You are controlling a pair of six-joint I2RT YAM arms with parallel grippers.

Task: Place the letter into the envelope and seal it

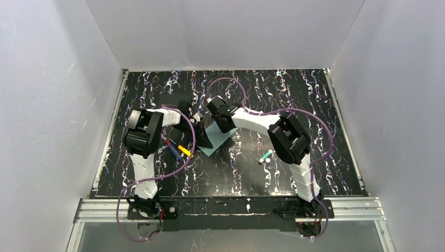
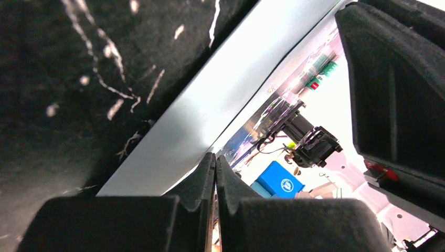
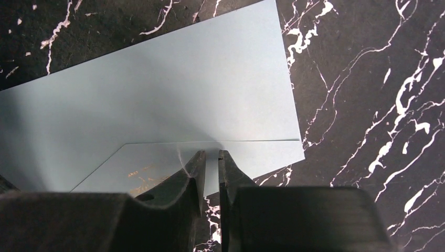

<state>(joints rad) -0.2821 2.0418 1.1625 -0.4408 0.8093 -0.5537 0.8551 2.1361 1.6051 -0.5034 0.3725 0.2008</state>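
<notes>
**Desk:** From overhead, the pale teal envelope (image 1: 220, 139) lies near the middle of the marbled table (image 1: 315, 105). Screwdrivers (image 1: 177, 149) are at its 8 o'clock and a green-and-white stick (image 1: 266, 156) at 4.

**Photographer:** Left wrist: the left end effector (image 2: 215, 164) is closed tight, tips at the envelope's edge. I cannot tell if it pinches the paper.

**Desk:** And the right wrist?

**Photographer:** The right end effector (image 3: 211, 157) is narrowly parted over the flap (image 3: 157, 163) fold. The letter cannot be made out.
</notes>
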